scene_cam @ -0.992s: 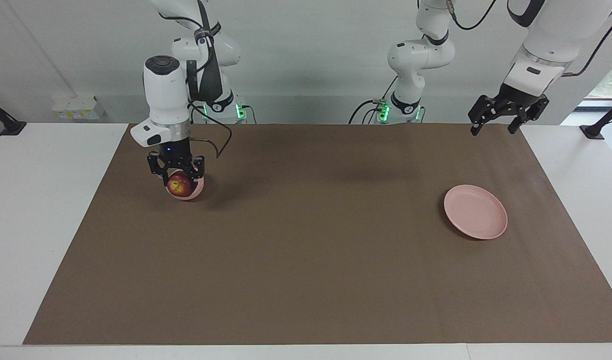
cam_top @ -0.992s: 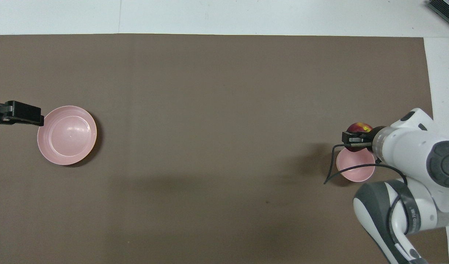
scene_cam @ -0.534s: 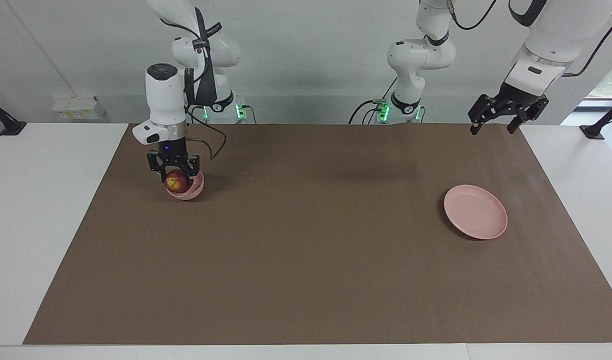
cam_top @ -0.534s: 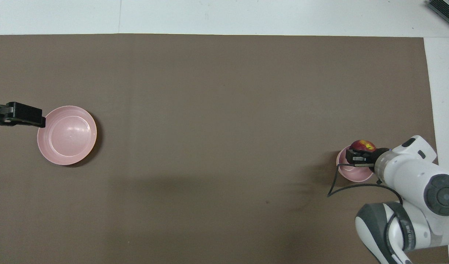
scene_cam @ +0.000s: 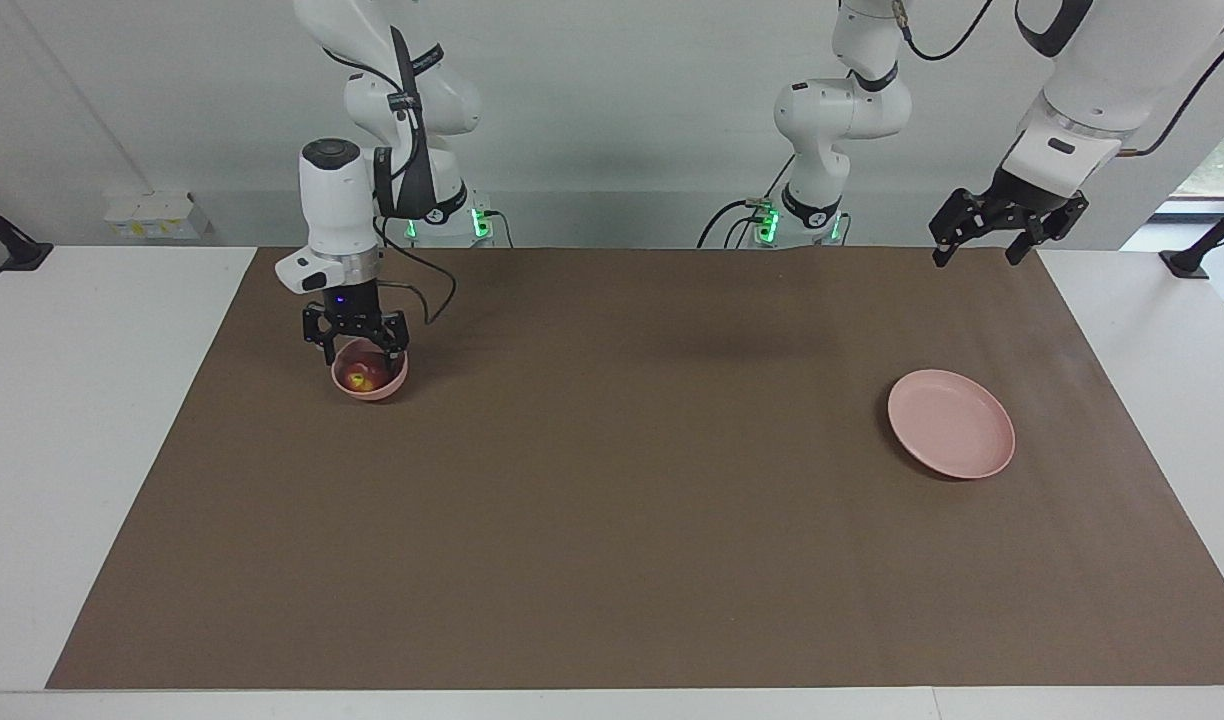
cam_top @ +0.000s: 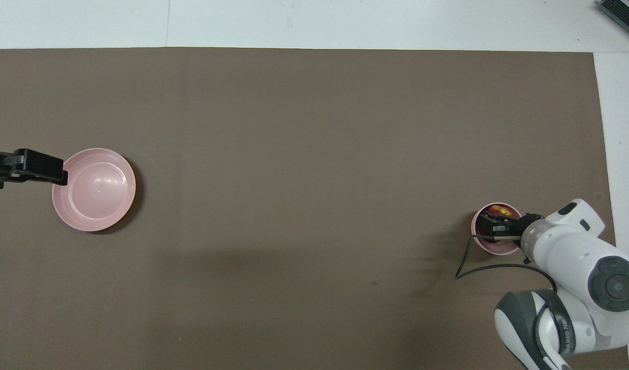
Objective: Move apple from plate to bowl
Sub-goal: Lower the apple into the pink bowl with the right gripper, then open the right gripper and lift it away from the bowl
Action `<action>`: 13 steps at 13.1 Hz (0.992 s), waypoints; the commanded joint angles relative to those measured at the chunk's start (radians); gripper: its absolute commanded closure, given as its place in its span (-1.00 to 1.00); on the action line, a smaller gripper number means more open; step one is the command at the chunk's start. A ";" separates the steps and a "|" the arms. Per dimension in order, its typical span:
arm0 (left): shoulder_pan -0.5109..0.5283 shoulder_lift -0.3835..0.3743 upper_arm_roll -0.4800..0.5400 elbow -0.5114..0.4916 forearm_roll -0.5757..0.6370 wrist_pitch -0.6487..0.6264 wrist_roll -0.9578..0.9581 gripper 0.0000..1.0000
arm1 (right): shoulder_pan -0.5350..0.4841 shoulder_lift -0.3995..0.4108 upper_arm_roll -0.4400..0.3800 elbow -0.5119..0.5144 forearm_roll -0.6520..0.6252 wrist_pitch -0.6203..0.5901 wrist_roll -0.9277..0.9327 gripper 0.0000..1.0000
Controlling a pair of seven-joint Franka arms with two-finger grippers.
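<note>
Right gripper (scene_cam: 357, 352): just above the bowl, fingers spread wide, apple released
Apple (scene_cam: 358, 377): in the bowl (scene_cam: 370, 384), at the right arm's end of the counter (scene_cam: 612, 520)
Plate (scene_cam: 951, 437): bare
Left gripper (scene_cam: 982, 243): waiting, raised, fingers apart, holding nothing

Even, bright, diffuse light falls from above, with no glare on the brown mat (scene_cam: 612, 520). Soft shadows lie mid-mat and beside the plate (scene_cam: 951, 423) and bowl (scene_cam: 370, 378). Both views are sharp to their edges.
</note>
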 commanded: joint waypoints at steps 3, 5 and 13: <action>-0.007 -0.013 0.002 -0.006 -0.011 -0.015 0.004 -1.00 | 0.013 0.030 0.017 0.241 0.001 -0.338 -0.025 -1.00; -0.005 -0.012 0.007 -0.005 -0.011 -0.010 0.004 -1.00 | 0.026 0.080 0.017 0.382 0.110 -0.513 -0.042 -1.00; -0.004 -0.015 0.014 -0.004 -0.011 -0.011 0.001 -1.00 | 0.016 0.200 0.015 0.865 0.271 -0.977 -0.114 -1.00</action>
